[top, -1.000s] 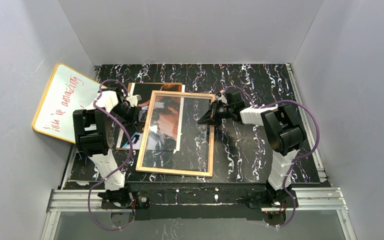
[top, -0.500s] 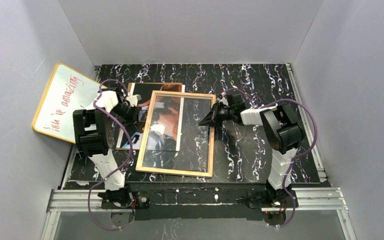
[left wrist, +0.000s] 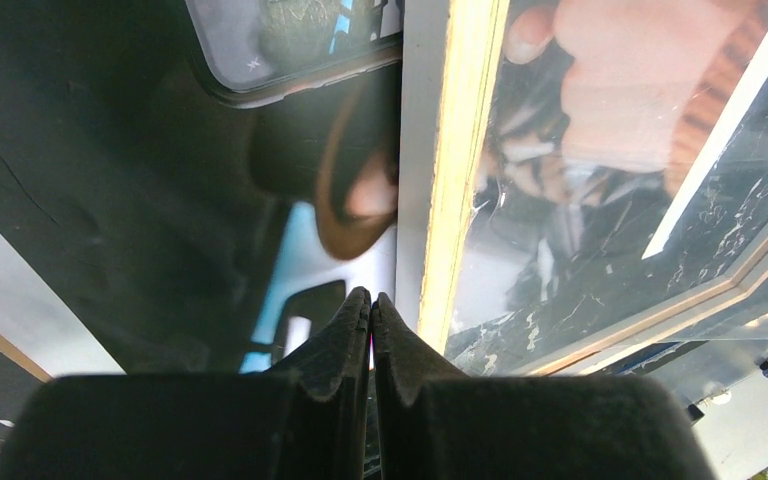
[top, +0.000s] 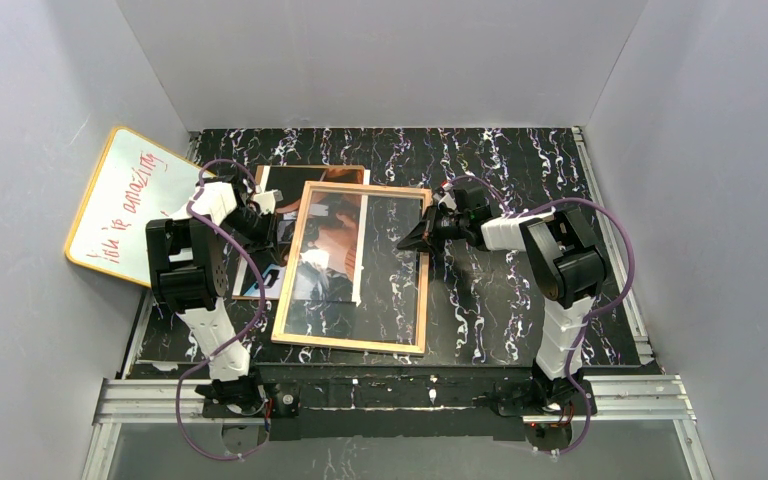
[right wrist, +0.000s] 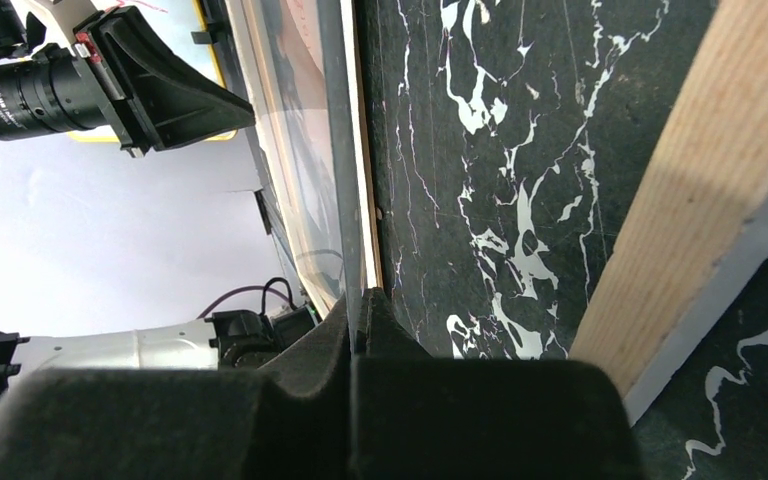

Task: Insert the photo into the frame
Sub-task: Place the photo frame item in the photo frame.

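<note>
The frame (top: 350,343) lies mid-table with its tan wood side up; its left rail (left wrist: 455,200) and right rail (right wrist: 700,200) show in the wrist views. The photo (top: 330,240), dark with orange and blue tones, lies flat under the frame's left half and sticks out past the left rail (left wrist: 300,250). My right gripper (top: 403,241) is inside the frame's right rail, shut (right wrist: 360,300) on the edge of the clear sheet (right wrist: 300,170), which rises tilted from the frame. My left gripper (top: 282,236) is shut (left wrist: 371,300) with nothing visibly held, its tips just over the photo beside the left rail.
An orange-rimmed whiteboard (top: 125,205) with red writing leans against the left wall. A brown backing board (top: 315,172) pokes out behind the frame. Grey walls close in the black marbled table (top: 520,160) on three sides.
My right wrist has hardly moved while its tips stay on the clear sheet. The left arm, frame and photo have not moved.
</note>
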`<state>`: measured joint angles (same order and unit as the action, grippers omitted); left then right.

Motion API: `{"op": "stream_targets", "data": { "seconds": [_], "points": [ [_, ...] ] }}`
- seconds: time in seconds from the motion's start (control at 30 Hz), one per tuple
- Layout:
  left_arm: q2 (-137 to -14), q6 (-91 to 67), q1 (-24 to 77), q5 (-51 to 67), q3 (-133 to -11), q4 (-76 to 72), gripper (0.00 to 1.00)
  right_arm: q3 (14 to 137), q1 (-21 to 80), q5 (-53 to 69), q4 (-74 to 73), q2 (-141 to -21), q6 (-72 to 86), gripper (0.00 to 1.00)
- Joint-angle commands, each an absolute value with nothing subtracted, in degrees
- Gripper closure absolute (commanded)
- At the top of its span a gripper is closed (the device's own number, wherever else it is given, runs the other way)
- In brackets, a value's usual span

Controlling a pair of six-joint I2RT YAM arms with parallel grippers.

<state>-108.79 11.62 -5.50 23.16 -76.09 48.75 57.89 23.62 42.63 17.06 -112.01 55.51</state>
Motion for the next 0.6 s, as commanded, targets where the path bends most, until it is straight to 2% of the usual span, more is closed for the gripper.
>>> {"op": "stream_targets", "data": {
  "seconds": [0.0, 0.4, 0.57],
  "points": [
    [-108.79, 12.39, -5.27, 23.97, -75.42, 49.95, 0.98, 57.42, 23.18, 43.49, 21.03, -110.43, 56.04, 0.99],
    [-108.91, 12.71, -4.7, 24.1, -74.62, 49.75, 0.98, 56.49, 22.98, 44.86, 25.3, -109.22, 58.45, 0.99],
    [-109.27, 12.58, -4.57, 24.09, -74.84, 49.64, 0.98, 58.79, 22.94, 45.1, 20.39, -108.83, 54.97, 0.99]
  ]
}}
